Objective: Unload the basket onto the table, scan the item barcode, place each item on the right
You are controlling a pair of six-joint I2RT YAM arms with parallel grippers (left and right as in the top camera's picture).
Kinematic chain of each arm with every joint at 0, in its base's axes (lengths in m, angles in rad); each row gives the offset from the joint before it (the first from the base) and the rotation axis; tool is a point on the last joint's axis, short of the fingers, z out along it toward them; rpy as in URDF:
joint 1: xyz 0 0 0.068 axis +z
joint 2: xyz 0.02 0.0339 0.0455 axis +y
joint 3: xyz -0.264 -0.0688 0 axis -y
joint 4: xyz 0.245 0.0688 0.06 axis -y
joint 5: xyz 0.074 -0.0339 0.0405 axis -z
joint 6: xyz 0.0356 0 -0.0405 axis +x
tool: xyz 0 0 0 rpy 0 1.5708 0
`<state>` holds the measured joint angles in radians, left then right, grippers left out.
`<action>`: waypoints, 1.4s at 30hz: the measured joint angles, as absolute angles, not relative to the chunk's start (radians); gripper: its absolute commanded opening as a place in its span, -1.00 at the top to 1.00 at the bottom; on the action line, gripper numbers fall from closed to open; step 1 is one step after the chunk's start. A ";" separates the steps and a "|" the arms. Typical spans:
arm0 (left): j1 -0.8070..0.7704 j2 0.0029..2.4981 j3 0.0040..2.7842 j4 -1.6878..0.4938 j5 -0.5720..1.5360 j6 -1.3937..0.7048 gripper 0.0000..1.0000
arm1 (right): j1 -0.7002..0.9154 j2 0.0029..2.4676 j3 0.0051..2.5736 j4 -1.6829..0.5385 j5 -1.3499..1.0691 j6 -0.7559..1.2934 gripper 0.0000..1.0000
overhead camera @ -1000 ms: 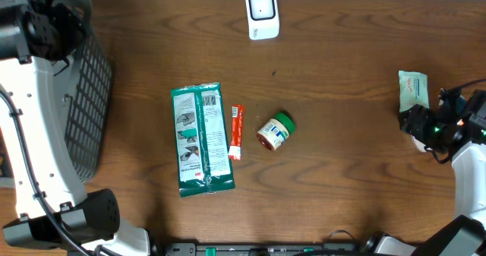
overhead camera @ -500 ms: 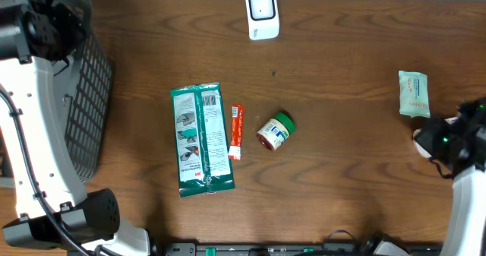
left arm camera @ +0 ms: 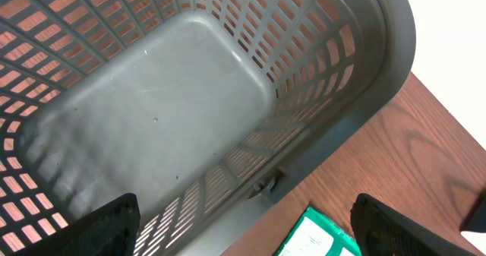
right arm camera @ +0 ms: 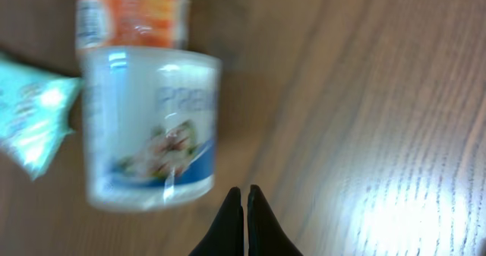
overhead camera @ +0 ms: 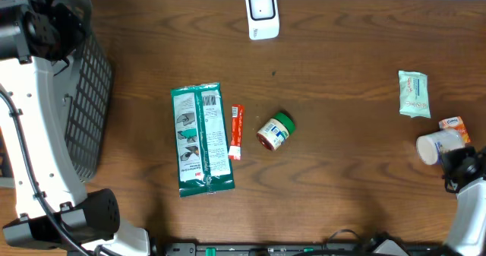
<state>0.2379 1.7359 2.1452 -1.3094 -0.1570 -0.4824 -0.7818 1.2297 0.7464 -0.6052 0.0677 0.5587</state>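
1. While the left gripper (left arm camera: 244,219) hangs spread wide and empty, the grey basket (left arm camera: 152,96) fills the frame beneath it.
2. Green pouch (overhead camera: 200,138) lies left of centre.
3. White tub (overhead camera: 437,145) lies on its side at the right edge.
4. Right gripper (right arm camera: 244,207), just beside the tub, is pinched closed on nothing.

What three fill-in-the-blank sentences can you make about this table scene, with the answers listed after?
1. The right end effector is ___ with nothing between its fingers.
2. The jar near the middle of the table has a ___ lid.
3. Seen from the left wrist, the inside of the grey basket is ___.

Missing words: shut; green; empty.
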 measured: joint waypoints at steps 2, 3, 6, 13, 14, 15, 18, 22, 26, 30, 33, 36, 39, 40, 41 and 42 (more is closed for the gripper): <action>0.238 1.736 2.145 -1.309 -0.157 -0.482 -0.77 | -0.805 1.256 0.717 -0.546 0.069 0.579 0.98; 0.238 1.736 2.145 -1.309 -0.157 -0.482 -0.77 | -0.812 1.265 0.704 -0.513 0.067 0.584 0.98; 0.238 1.736 2.145 -1.309 -0.157 -0.482 -0.77 | -0.823 1.317 0.672 -0.354 0.013 0.566 0.98; 0.238 1.736 2.145 -1.309 -0.157 -0.482 -0.77 | -0.823 1.451 0.666 -0.196 -0.174 0.457 0.98; 0.238 1.736 2.145 -1.309 -0.157 -0.482 -0.77 | -0.823 1.468 0.665 -0.187 -0.189 0.447 0.98; 0.238 1.736 2.145 -1.309 -0.157 -0.482 -0.77 | -0.823 1.484 0.665 -0.179 -0.204 0.435 0.98; 0.238 1.736 2.145 -1.309 -0.157 -0.482 -0.77 | -0.823 1.513 0.665 -0.171 -0.261 0.395 0.97; 0.238 1.736 2.145 -1.309 -0.157 -0.482 -0.77 | -0.823 1.494 0.669 -0.216 -0.371 0.350 0.97; 0.238 1.736 2.145 -1.309 -0.157 -0.482 -0.77 | -0.811 1.404 0.712 -0.379 -0.447 0.313 0.98; 0.238 1.736 2.145 -1.309 -0.157 -0.482 -0.77 | -0.711 1.308 0.774 -0.511 -0.472 0.247 0.98; 0.238 1.736 2.145 -1.309 -0.157 -0.482 -0.77 | -0.583 1.310 0.783 -0.567 -0.408 0.213 0.98; 0.238 1.736 2.145 -1.309 -0.157 -0.482 -0.77 | -0.489 1.347 0.782 -0.602 -0.258 0.232 0.98; 0.238 1.736 2.145 -1.309 -0.157 -0.482 -0.77 | -0.459 1.390 0.781 -0.589 -0.138 0.258 0.98; 0.238 1.736 2.145 -1.309 -0.157 -0.482 -0.77 | -0.459 1.403 0.779 -0.561 -0.109 0.263 0.98; 0.238 1.736 2.145 -1.309 -0.157 -0.482 -0.77 | -0.459 1.418 0.778 -0.530 -0.086 0.264 0.98; 0.238 1.736 2.145 -1.309 -0.157 -0.482 -0.77 | -0.459 1.432 0.778 -0.501 -0.072 0.263 0.98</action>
<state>0.2379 1.7359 2.1452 -1.3094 -0.1570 -0.4824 -0.4595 1.4322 0.7784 -0.5007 -0.0719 0.2626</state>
